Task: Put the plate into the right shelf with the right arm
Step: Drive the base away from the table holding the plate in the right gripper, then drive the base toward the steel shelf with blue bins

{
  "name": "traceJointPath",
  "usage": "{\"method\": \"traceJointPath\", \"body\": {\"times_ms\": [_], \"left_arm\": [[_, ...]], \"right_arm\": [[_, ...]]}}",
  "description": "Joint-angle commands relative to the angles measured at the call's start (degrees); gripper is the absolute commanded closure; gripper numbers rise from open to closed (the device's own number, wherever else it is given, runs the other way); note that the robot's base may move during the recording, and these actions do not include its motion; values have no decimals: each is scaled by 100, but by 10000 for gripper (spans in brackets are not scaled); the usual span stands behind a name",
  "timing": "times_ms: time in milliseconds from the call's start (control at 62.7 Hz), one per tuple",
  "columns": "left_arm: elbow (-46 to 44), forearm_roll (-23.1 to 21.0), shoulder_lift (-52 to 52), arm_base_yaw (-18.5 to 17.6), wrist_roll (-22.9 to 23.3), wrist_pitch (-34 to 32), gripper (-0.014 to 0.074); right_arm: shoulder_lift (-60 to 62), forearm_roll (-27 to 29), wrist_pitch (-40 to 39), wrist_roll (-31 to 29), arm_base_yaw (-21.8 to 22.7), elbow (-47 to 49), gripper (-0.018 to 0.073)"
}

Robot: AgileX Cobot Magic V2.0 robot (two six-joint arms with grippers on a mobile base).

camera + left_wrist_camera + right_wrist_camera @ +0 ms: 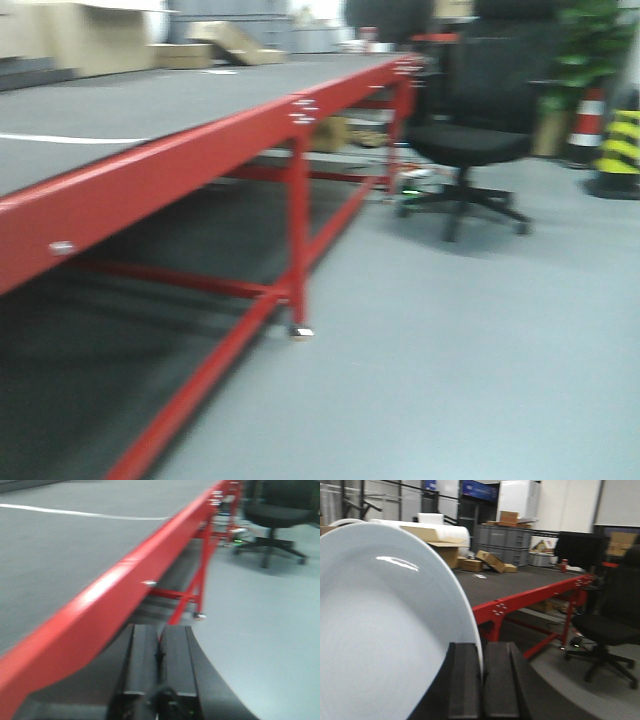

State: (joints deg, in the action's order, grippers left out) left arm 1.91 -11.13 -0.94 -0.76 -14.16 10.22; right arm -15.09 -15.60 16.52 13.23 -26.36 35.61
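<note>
The white plate [385,630] fills the left half of the right wrist view, held on edge with its smooth face toward the camera. My right gripper [481,647] is shut on the plate's rim, which runs down between the two black fingers [464,680]. My left gripper [159,630] is shut with nothing in it; its fingers press together beside the red table rail [125,580]. The right shelf is out of view in all frames. Neither gripper shows in the front view.
A long red-framed table [200,150] with a grey top runs along the left. A black office chair [470,130] stands on the grey floor at its far end. Cardboard boxes [490,560] and grey crates [505,537] sit beyond the table.
</note>
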Motion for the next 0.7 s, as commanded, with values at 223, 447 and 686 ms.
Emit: {"method": "traceJointPath", "body": {"times_ms": [223, 447, 686], "left_arm": [[42, -45, -65, -60, 16, -478, 643], [42, -45, -65, -60, 16, -478, 643], [42, -45, -65, -60, 16, -478, 643]], "right_arm": [[-57, -91, -571, -18, 17, 152, 521], [-57, -91, -571, -18, 17, 152, 521], [-57, -91, -571, -18, 17, 152, 521]]}}
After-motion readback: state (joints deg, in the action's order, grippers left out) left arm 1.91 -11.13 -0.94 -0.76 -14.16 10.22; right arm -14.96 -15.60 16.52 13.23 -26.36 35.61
